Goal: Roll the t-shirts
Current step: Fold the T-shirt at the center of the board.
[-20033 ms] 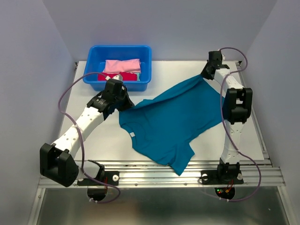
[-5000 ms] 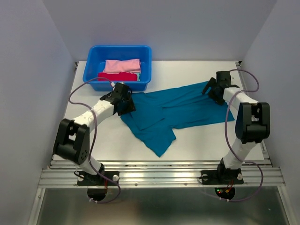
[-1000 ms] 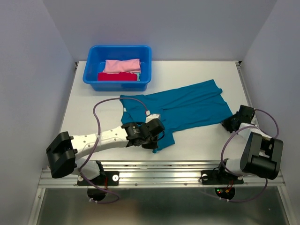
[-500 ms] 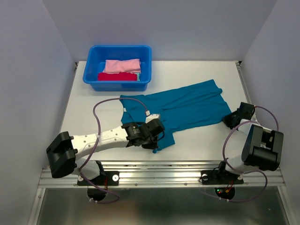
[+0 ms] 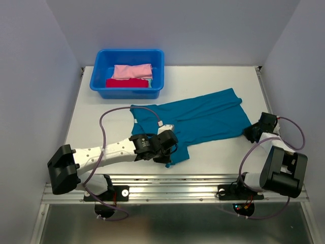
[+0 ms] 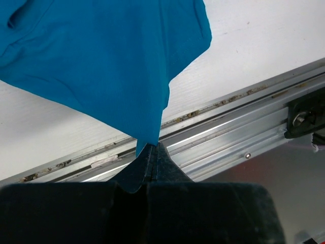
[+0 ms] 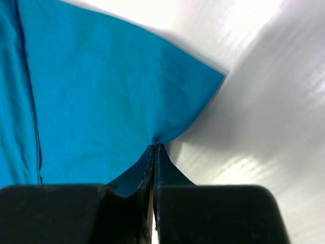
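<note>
At the back left of the table stands the blue tub. It holds a pink shirt and, just in front of that, a red one, both folded into small bundles.

In front of the tub and a little to its right, near the table's front edge, is the left gripper. Its fingers are pressed together on a pointed corner of the teal shirt. The left wrist view shows this well: the corner of the teal shirt narrows down and goes in between the closed tips of the left gripper, just above the metal rail at the table's edge.

The teal shirt lies flat on the table, to the right of the tub and in front of it. It makes a long band that begins just in front of the tub's right corner and runs away to the right.

Far to the right of the tub and nearer the front, the right gripper is at the right end of the band. In the right wrist view its fingers are also together, and they pinch the hemmed edge of the teal shirt at the tips of the right gripper, beside a corner of the cloth.
</note>
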Controlling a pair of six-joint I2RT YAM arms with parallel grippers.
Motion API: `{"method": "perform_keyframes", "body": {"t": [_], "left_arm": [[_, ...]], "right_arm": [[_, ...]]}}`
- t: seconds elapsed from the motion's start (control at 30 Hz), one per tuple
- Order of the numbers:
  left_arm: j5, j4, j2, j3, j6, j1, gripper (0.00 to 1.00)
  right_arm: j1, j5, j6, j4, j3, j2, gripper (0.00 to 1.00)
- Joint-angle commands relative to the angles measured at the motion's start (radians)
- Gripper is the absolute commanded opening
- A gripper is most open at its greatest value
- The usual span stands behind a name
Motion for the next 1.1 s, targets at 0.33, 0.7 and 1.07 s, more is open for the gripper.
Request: {"method": "perform_keyframes", "body": {"t": [0.33, 0.7, 1.07], "left_arm": [[-0.001, -0.01, -0.08, 0.013, 0.027, -0.009, 0.0], [-0.049, -0.014, -0.079, 0.064, 0.096, 0.175, 0.0], [-0.014, 0.04, -0.064, 0.111, 0.187, 0.355, 0.0]], "right_arm": [[-0.007, 0.044, -0.044, -0.144, -0.016, -0.196, 0.01], [-0.007, -0.004, -0.035, -0.124, 0.133, -0.13, 0.01], [-0.007, -0.036, -0.035, -0.116, 0.248, -0.023, 0.01]]}}
